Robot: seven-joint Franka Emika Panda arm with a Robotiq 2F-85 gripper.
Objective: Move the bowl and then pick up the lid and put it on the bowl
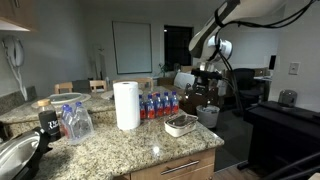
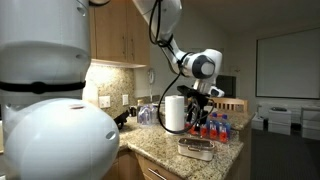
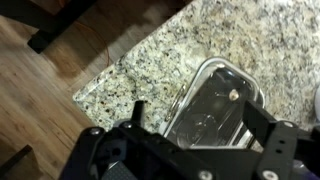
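Observation:
The bowl (image 1: 181, 124) is a small whitish rectangular container near the counter's front corner, in front of the water bottles. It shows in both exterior views (image 2: 196, 148) and fills the middle of the wrist view (image 3: 215, 100). I cannot make out the lid as a separate thing; it may lie on or in the bowl. My gripper (image 1: 205, 95) hangs above the bowl and a little behind it, also in an exterior view (image 2: 197, 100). In the wrist view its fingers (image 3: 200, 120) are spread wide, open and empty, with the bowl below between them.
A paper towel roll (image 1: 126, 105) stands upright beside a row of water bottles (image 1: 160, 105) behind the bowl. A large round metal bowl (image 1: 15, 155) sits at the counter's near left end. The granite counter edge (image 3: 110, 85) drops to a wooden floor (image 3: 40, 100) close to the bowl.

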